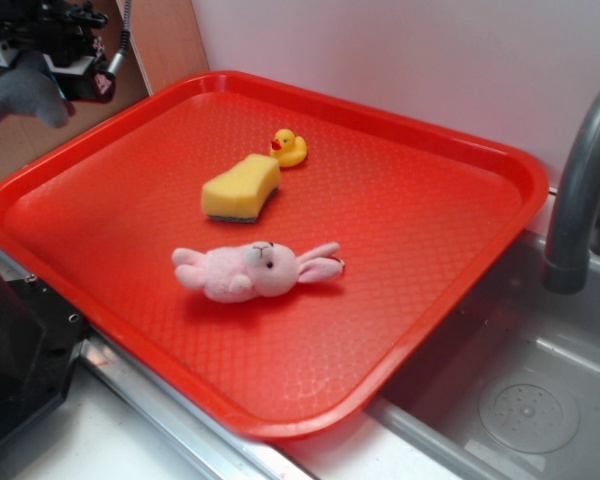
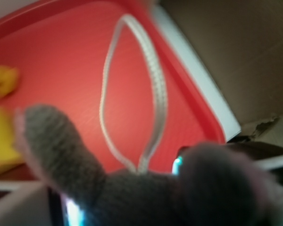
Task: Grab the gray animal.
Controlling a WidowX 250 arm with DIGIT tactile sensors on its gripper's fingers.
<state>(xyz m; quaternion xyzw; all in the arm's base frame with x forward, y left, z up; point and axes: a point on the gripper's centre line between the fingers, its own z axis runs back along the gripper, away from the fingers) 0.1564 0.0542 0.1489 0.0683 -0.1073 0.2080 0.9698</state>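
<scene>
The gray animal hangs in the air above the far left corner of the red tray, held by my gripper, which is shut on it. In the wrist view its gray plush body fills the bottom of the frame. One long ear sticks up at the left, and the thin white loop dangles over the tray. My fingers are mostly hidden behind the plush.
On the tray lie a pink plush bunny, a yellow sponge and a small yellow rubber duck. A gray faucet and a metal sink stand at the right. A brown cardboard wall is behind the tray.
</scene>
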